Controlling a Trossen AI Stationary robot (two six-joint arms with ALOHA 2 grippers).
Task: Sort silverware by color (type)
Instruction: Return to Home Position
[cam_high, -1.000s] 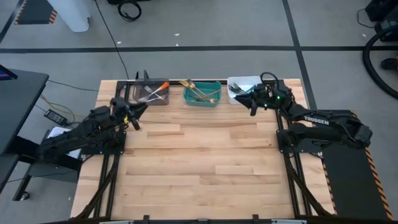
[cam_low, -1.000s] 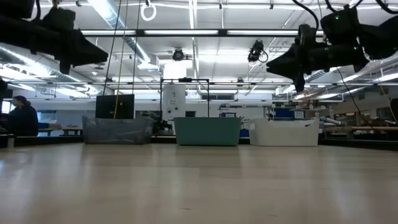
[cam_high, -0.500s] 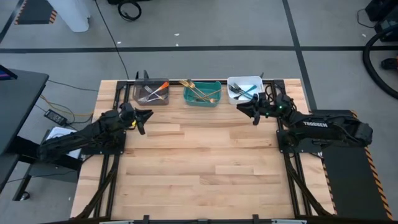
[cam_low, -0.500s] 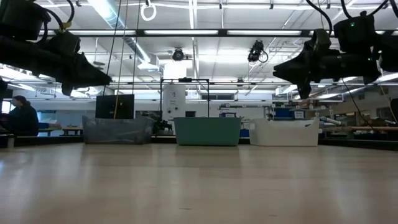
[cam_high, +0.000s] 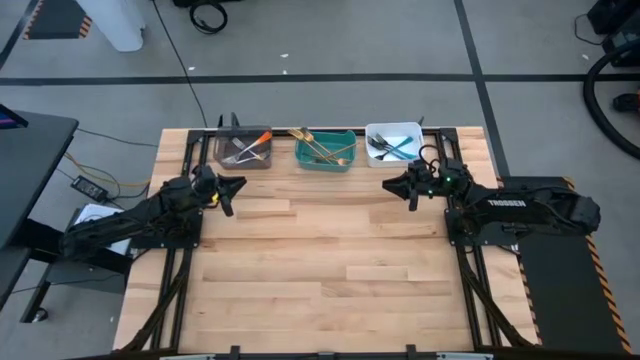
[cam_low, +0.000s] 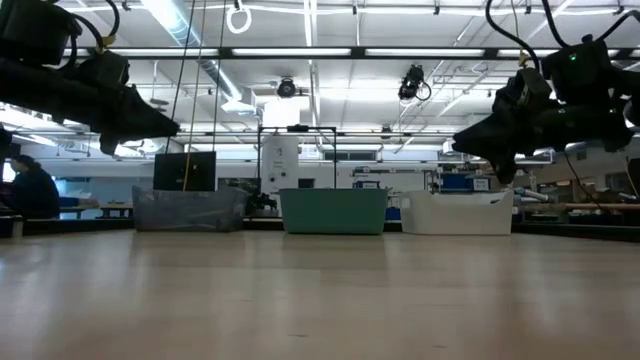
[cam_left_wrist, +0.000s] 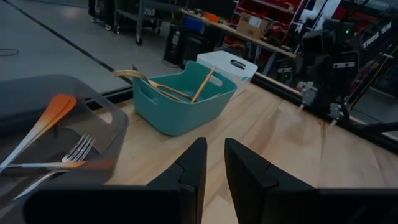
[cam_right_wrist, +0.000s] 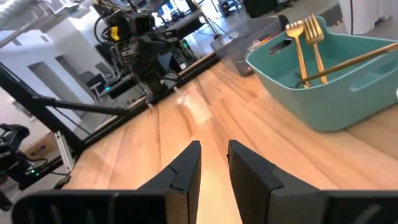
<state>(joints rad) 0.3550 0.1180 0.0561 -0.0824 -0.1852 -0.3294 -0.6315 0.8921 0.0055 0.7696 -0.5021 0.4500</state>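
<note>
High view: along the bench's (cam_high: 320, 260) far edge stand a grey bin (cam_high: 243, 149) with orange-handled silverware (cam_high: 252, 146), a teal bin (cam_high: 326, 150) with gold silverware (cam_high: 322, 148) and a white bin (cam_high: 393, 143) with blue-handled silverware (cam_high: 392, 148); the rest of the bench lies bare. Low view: left claw (cam_low: 165, 126) and right claw (cam_low: 465, 148) hang above the bench, nearer than the bins. Wrist views: left claw (cam_left_wrist: 211, 163) and right claw (cam_right_wrist: 214, 163) each show fingers slightly parted, holding nothing.

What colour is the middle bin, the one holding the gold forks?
Teal. The middle bin shows best in the right wrist view, with the gold forks inside.
</note>
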